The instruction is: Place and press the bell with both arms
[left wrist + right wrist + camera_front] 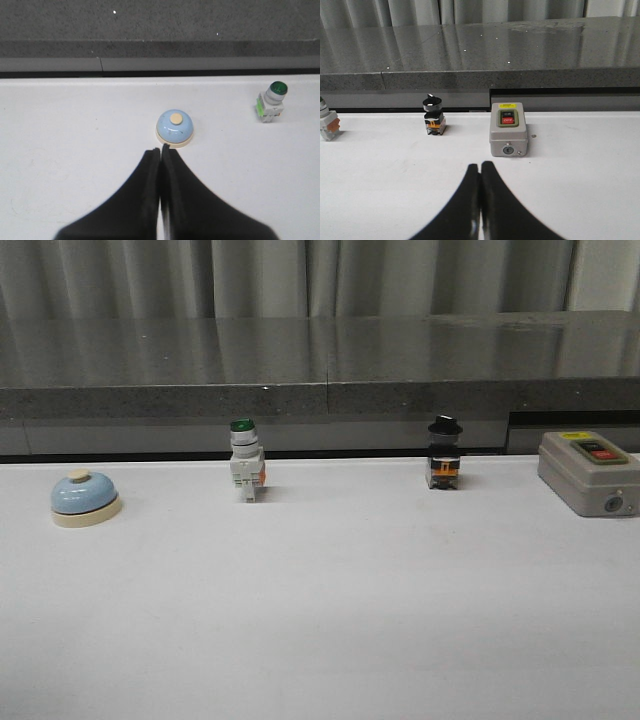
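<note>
1. Bell [85, 497] stood upright on the white table [330, 610], at about 9 o'clock in the front view, well apart from the green-capped switch [246, 460] at 11 o'clock, the black-knobbed switch [444, 454] at 1 o'clock and the grey box [590, 473] at 3 o'clock.
2. Left pincer [161, 149] was pressed together and held nothing; in the left wrist view its tips appeared just beside the bell's cream base, but they were well above the bell and did not touch it.
3. Right pincer [480, 166] was likewise pressed together and empty, pointing toward the grey box but apart from it.
4. Neither arm appeared in the front view.
5. Handling, as judged: the bell looked small, rigid and probably light, with a smooth glossy dome from which fingers would likely slip. The cream base rim seemed the surer place to take hold, one finger on each side, low down.
6. The cream button on top would probably yield to a light downward touch; a sideways push could slide the bell across the smooth table.
7. Placing had not yet been done.
</note>
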Motion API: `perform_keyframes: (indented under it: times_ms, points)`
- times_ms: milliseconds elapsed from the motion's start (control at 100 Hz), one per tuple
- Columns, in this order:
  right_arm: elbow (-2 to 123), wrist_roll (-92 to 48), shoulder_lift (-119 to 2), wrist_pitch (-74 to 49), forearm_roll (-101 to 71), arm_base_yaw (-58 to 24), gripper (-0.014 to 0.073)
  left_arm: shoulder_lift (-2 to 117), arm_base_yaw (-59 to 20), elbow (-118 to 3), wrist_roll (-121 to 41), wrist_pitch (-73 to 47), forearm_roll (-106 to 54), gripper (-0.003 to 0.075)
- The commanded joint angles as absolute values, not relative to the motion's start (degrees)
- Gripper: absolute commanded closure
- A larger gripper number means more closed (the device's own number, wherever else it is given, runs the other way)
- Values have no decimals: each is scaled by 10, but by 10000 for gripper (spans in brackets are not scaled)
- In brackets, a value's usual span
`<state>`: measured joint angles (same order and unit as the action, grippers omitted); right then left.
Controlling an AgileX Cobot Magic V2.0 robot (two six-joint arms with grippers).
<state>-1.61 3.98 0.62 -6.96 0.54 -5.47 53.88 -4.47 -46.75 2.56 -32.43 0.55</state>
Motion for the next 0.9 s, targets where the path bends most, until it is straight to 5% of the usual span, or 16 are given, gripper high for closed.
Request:
perform_keyframes:
  times_ms: [0, 220, 290, 460, 530, 890]
  points:
    - [-8, 36, 14, -19, 12, -51, 654, 570, -44, -502, 26, -297, 0, 739]
    - [-8, 36, 14, -19, 12, -51, 654, 628, -44, -520, 26, -301, 0, 683]
    - [-8, 36, 14, -19, 12, -51, 654, 629, -45, -520, 26, -303, 0, 570]
    - [-8, 36, 14, -19, 12, -51, 654, 629, -46, -520, 26, -301, 0, 137]
    - [-8, 36, 14, -19, 12, -51, 654, 629, -46, -520, 26, -299, 0, 41]
    - [-8, 36, 14, -19, 12, -51, 654, 670, -50, -554, 23, -258, 0, 53]
